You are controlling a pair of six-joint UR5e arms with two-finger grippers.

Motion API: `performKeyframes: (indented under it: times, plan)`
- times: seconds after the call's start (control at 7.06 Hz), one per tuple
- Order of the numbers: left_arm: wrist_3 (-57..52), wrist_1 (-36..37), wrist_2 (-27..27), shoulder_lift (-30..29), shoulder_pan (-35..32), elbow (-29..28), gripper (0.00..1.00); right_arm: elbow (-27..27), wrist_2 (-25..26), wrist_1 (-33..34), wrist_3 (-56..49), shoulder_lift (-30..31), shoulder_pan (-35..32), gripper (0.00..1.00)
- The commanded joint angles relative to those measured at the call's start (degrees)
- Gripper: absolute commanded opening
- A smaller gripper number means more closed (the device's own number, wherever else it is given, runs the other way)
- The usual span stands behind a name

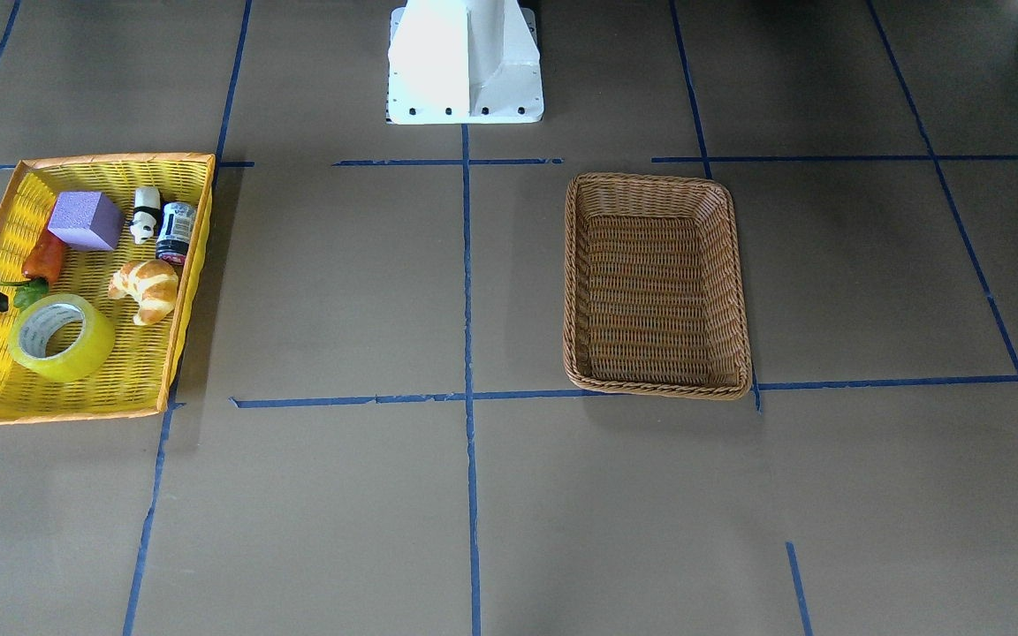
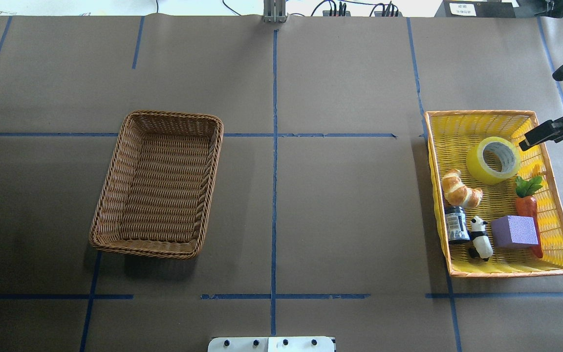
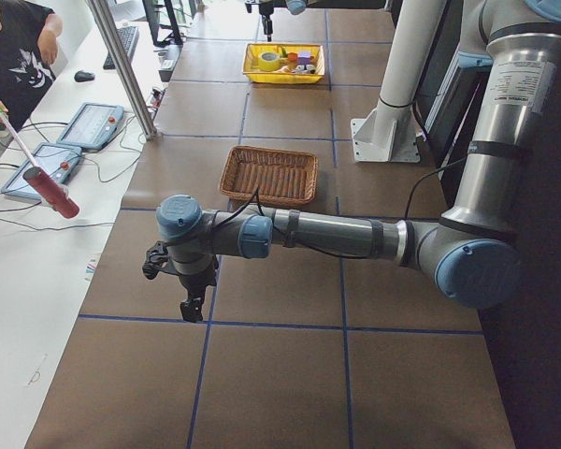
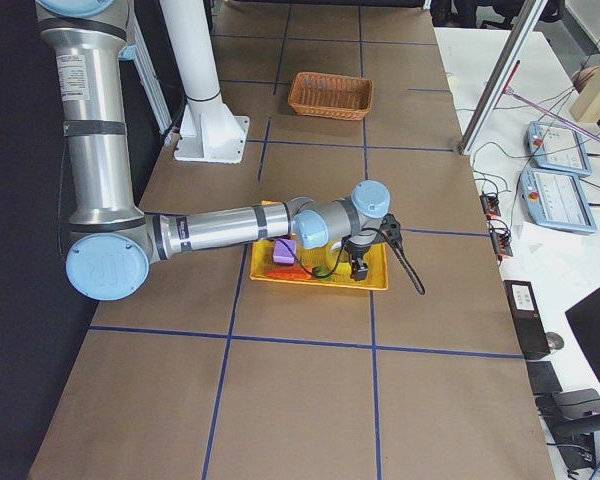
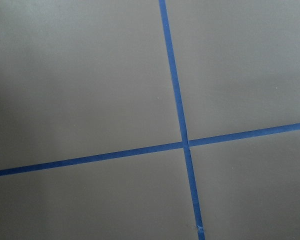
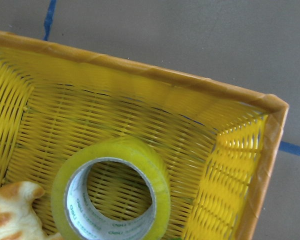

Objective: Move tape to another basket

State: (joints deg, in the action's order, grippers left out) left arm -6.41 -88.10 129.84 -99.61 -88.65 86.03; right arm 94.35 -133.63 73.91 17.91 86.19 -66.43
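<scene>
The tape [image 2: 477, 161], a yellow-green roll with a white core, lies flat in the far part of the yellow tray [image 2: 479, 113]. It also shows in the front view [image 1: 94, 349] and fills the bottom of the right wrist view [image 6: 115, 150]. My right gripper [image 2: 539, 113] hovers over the tray's far outer corner, just beside the tape and not touching it. Its two fingers stand apart and hold nothing. The brown wicker basket [image 2: 174, 116] stands empty on the left half of the table. My left gripper [image 3: 182, 281] hangs far from both, over bare table; I cannot tell whether it is open or shut.
The yellow tray also holds a croissant [image 2: 460, 190], a dark can [image 2: 456, 224], a panda figure [image 2: 480, 238], a purple block [image 2: 513, 231] and a carrot [image 2: 528, 205]. The robot's white base [image 1: 465, 62] stands between the baskets. An operator [image 3: 9, 56] sits beyond the table's far side.
</scene>
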Motion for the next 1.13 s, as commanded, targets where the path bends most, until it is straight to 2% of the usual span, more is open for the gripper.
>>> performKeyframes:
  times: [0.0, 0.43, 0.57, 0.99]
  plan:
    - [0.17, -0.05, 0.24, 0.03, 0.05, 0.11, 1.00, -0.74, 3.64, -1.31, 1.34, -0.14, 3.49, 0.90]
    - [0.26, -0.05, 1.20, 0.03, -0.04, 0.11, 1.00, -3.55, 4.78, -1.22, 1.34, -1.72, 5.60, 0.87]
    - [0.35, -0.05, 4.60, 0.03, -0.04, 0.11, 1.00, -4.17, 4.79, -1.22, 1.25, -1.90, 5.69, 0.84]
    - [0.35, -0.05, 5.34, 0.03, -0.04, 0.46, 1.00, -5.05, 4.79, -1.22, 1.25, -1.99, 6.05, 0.45]
